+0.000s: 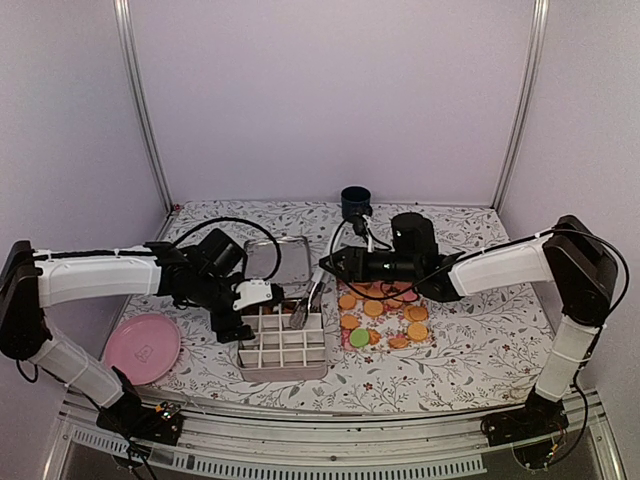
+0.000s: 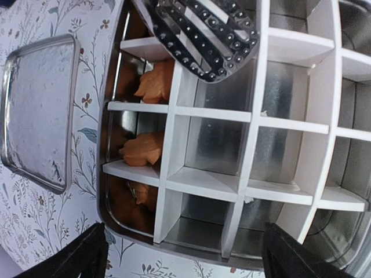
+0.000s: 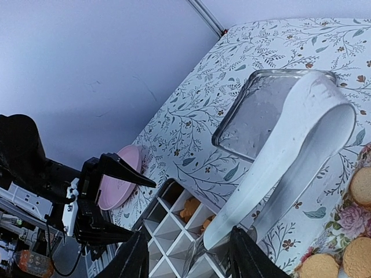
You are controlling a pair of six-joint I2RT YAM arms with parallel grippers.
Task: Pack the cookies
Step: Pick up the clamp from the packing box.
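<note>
1. Right hand (image 1: 326,266) pinches the tongs (image 1: 310,297), tips over the divided box (image 1: 285,368) at centre frame; left hand (image 1: 242,324) is spread beside it.
2. Loose cookies (image 1: 385,315) lie right of centre; this looks like a drop-off, so next swing over and nip another.

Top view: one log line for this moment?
left gripper open by divided box | right gripper holds tongs over it | most cookies on mat

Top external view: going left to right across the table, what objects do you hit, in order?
pink plate → divided tin → cookies. Left out: tongs, lid and mug, since they overlap those sideways.
</note>
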